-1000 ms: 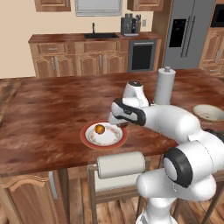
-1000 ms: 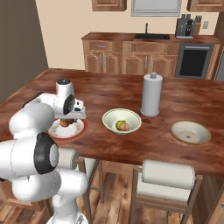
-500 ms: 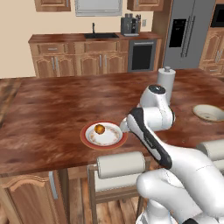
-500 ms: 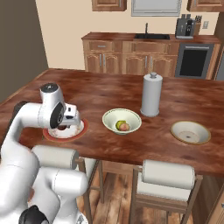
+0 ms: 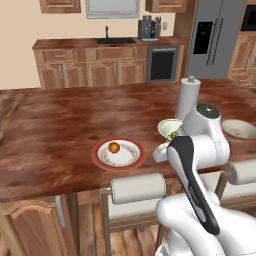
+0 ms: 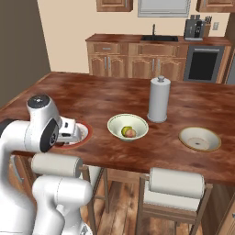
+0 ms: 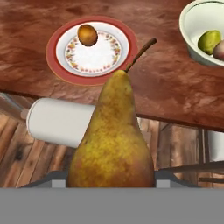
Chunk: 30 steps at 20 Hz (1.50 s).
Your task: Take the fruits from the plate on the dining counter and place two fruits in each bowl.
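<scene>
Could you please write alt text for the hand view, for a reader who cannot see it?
A brown-yellow pear with a long stem fills the foreground, held in the gripper above the edge of the dining counter. Beyond it on the counter, a red-rimmed plate holds one orange fruit. At upper right, a cream bowl contains a yellow-green fruit and a pinkish one.

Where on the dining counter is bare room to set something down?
Free: the far wood behind the plate and the stretch left of it. Crowded: the right side from cream bowl and paper-towel roll to tan-rimmed bowl.
</scene>
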Motion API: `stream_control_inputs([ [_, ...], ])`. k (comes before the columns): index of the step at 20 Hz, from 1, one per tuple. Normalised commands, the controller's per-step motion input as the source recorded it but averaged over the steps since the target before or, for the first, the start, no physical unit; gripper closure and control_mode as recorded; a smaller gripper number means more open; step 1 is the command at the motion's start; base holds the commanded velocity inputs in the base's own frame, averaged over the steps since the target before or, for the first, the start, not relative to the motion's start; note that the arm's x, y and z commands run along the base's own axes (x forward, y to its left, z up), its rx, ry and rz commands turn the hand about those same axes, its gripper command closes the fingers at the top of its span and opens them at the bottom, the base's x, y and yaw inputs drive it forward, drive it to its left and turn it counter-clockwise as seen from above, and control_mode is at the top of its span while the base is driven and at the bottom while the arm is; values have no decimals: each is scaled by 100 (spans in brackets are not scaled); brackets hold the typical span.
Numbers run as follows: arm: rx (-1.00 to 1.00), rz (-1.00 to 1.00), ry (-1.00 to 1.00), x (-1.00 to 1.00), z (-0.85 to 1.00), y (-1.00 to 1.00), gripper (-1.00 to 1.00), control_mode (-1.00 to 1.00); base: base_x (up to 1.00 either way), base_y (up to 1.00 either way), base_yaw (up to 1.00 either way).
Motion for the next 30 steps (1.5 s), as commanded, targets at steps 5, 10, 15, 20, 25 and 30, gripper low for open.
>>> stream_control_inputs([
  [5,0,-3,0,-1,0,-10,100,-100,0,0,0],
  [10,0,0,0,0,0,0,100,-100,0,0,0],
  [15,0,0,0,0,0,0,100,100,-31,-25,-4],
  [20,0,0,0,0,0,0,100,100,-36,-87,-2],
  [25,0,0,0,0,0,0,100,100,24,-96,0],
  [30,0,0,0,0,0,0,100,100,35,-100,0],
])
